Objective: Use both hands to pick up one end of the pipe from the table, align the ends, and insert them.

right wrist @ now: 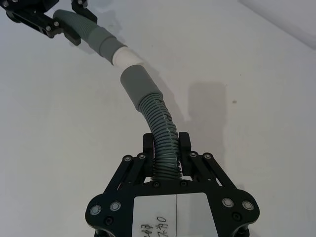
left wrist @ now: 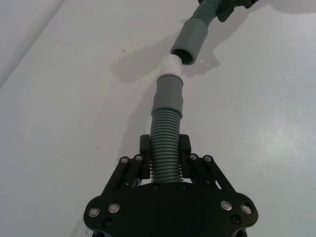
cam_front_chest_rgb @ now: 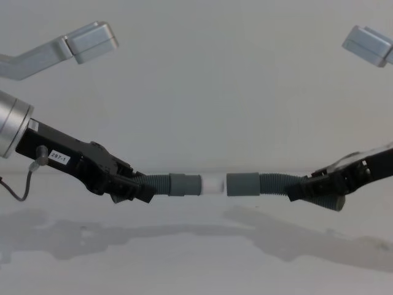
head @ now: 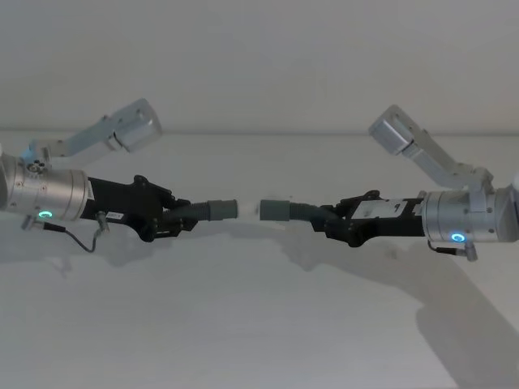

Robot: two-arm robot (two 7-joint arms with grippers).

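I hold both hose pieces above the table (head: pixel 243 324), my left pincer (left wrist: pixel 167 168) and right pincer (right wrist: pixel 167 155) each pinching the ribbed part, so the white tip (cam_front_chest_rgb: pixel 212 184) faces the open cuff (cam_front_chest_rgb: pixel 242 184) for pushing in.

Two hose pieces held end to end above the table (cam_front_chest_rgb: pixel 196 264).

The left gripper (cam_front_chest_rgb: pixel 138 189) holds the left hose (cam_front_chest_rgb: pixel 158 184), the right gripper (cam_front_chest_rgb: pixel 301 189) the right hose (cam_front_chest_rgb: pixel 276 184); their cuffs face each other between the grippers, the left hose's tip (cam_front_chest_rgb: pixel 212 184) just beside the right cuff (cam_front_chest_rgb: pixel 242 184).
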